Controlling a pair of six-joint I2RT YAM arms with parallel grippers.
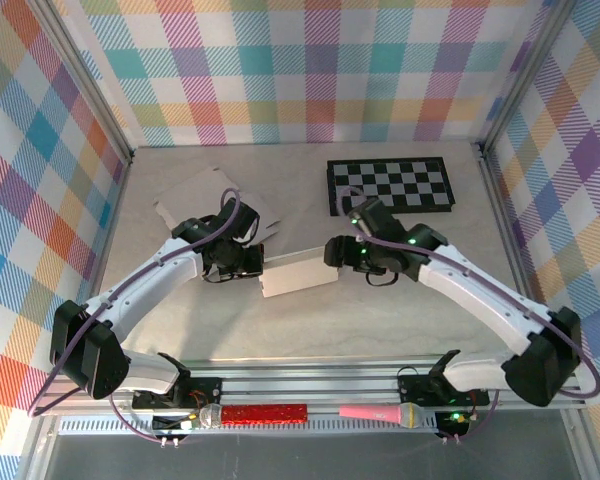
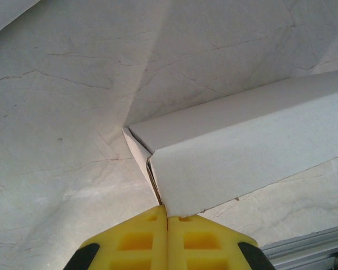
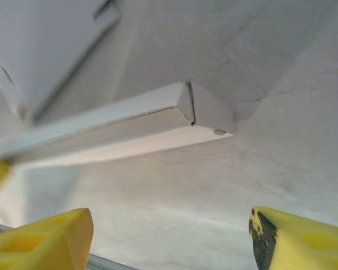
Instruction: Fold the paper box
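Observation:
The paper box (image 1: 300,272) is a long, flat white carton lying on the table between my two grippers. My left gripper (image 1: 252,262) is at its left end. In the left wrist view the yellow fingers (image 2: 135,239) are pressed together, pinching the thin edge of the box (image 2: 242,152) at its near corner, where a side flap (image 2: 136,152) is folded in. My right gripper (image 1: 336,252) is off the box's right end. In the right wrist view it (image 3: 172,236) stands wide open with bare table between its fingers (image 3: 45,242), and the box (image 3: 129,121) lies a little beyond them.
Flat unfolded cardboard sheets (image 1: 215,200) lie behind the left arm, one also seen at top left as a sheet (image 3: 39,45). A chessboard (image 1: 390,185) sits at the back right. A red microphone (image 1: 265,412) and a pink microphone (image 1: 380,412) lie on the front rail.

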